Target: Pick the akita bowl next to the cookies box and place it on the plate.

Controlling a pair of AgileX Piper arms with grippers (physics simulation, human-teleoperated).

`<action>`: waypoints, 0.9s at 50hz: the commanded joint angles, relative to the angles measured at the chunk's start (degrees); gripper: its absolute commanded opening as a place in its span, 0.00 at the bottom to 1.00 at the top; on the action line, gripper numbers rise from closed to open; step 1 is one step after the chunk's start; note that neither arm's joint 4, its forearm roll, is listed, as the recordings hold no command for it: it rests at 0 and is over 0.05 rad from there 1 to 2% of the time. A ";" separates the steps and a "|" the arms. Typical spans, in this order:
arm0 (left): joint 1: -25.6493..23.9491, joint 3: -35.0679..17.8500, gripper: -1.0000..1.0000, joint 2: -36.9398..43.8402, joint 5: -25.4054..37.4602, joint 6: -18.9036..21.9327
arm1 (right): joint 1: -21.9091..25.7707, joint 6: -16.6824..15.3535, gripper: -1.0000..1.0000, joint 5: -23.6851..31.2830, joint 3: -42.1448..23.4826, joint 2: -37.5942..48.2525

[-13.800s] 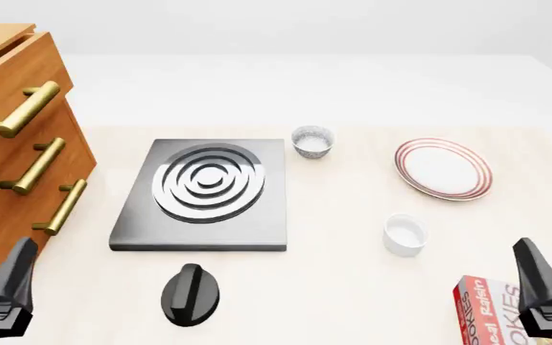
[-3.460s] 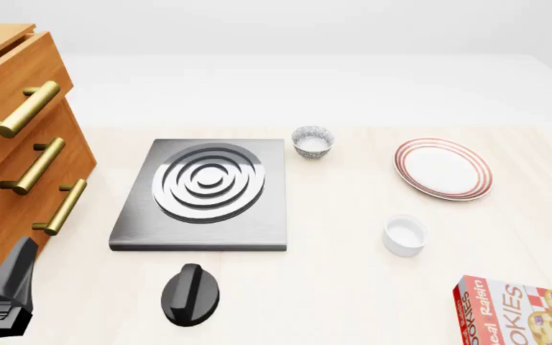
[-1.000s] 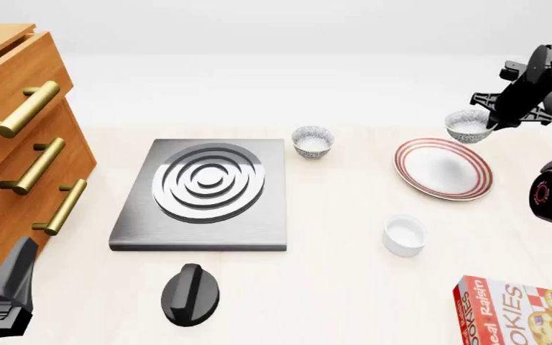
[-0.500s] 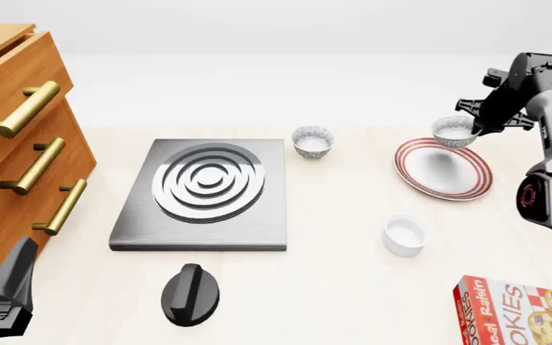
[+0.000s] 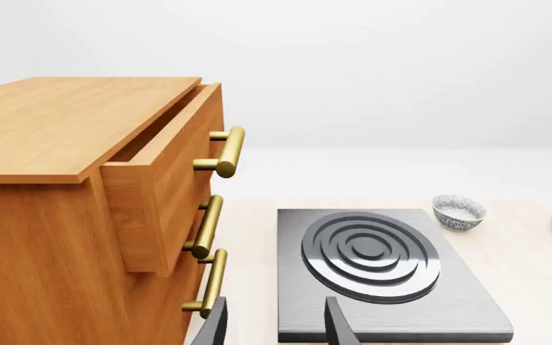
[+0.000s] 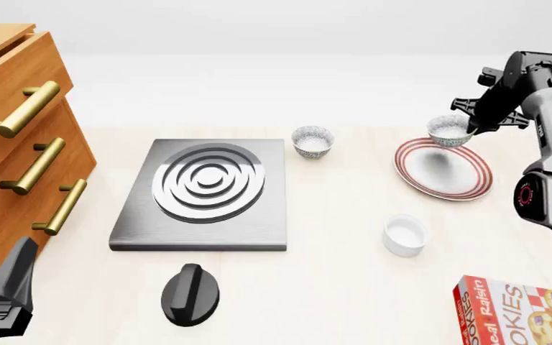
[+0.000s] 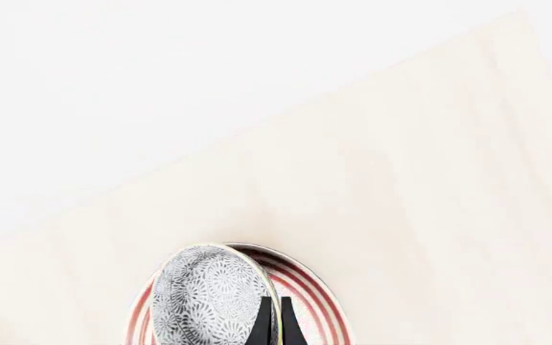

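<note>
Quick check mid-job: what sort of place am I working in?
Likely a simulated kitchen tabletop: a flat grey stove plate with metal rings, a wooden drawer cabinet with brass handles, and a red-ringed white plate.

Simulated kitchen countertop, rendered against a blank white backdrop. Indicated by a flat stove plate (image 6: 202, 192) with concentric burner rings and a black control knob (image 6: 190, 294), a wooden drawer cabinet (image 6: 12, 136) with brass handles, tableware including a red-ringed plate (image 6: 468, 185) beneath the right pincer (image 6: 470, 119), and a cookies box (image 6: 520, 313).
</note>
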 commanded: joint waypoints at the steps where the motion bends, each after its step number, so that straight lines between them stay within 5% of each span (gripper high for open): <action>1: -0.01 0.00 1.00 0.00 0.00 0.01 | 0.43 0.49 0.00 -0.14 0.23 -0.71; 8: 0.01 0.00 1.00 0.00 0.00 0.00 | 0.50 0.53 0.00 -1.06 2.16 -1.75; 15: -0.01 0.00 1.00 0.00 0.00 0.00 | 0.68 0.51 0.00 -9.03 16.94 -8.78; 28: 0.00 0.00 1.00 0.00 0.00 -0.01 | 1.07 0.77 0.00 -16.27 30.29 -15.31; 45: 0.01 0.00 1.00 0.00 0.00 0.00 | 0.72 1.05 0.00 -19.67 36.41 -18.07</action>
